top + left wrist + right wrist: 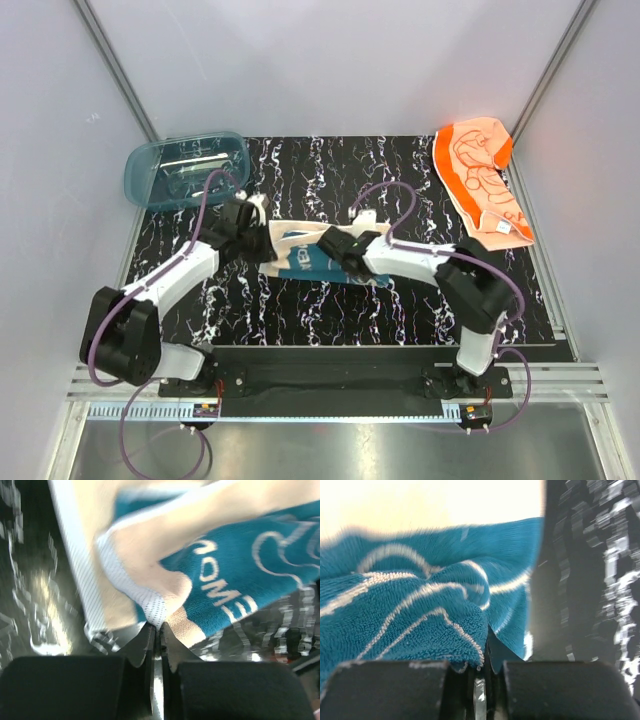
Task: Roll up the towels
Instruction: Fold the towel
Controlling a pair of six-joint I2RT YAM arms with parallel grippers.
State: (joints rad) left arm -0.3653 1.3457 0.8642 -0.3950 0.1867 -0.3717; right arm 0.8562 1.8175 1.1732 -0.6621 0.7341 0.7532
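Observation:
A teal and cream towel [300, 255] with white lettering lies in the middle of the black marbled mat [330, 310]. My left gripper [250, 235] is shut on the towel's left corner; the left wrist view shows the white mesh hem [156, 611] pinched between its jaws. My right gripper [340, 250] is shut on the towel's right part; the right wrist view shows a teal terry fold [440, 625] pinched between its jaws. An orange towel [482, 180] with a line drawing lies flat at the mat's far right corner.
A clear blue plastic bin [187, 168] stands at the mat's far left corner. White walls with metal rails enclose the table on three sides. The arm bases sit on a black bar at the near edge.

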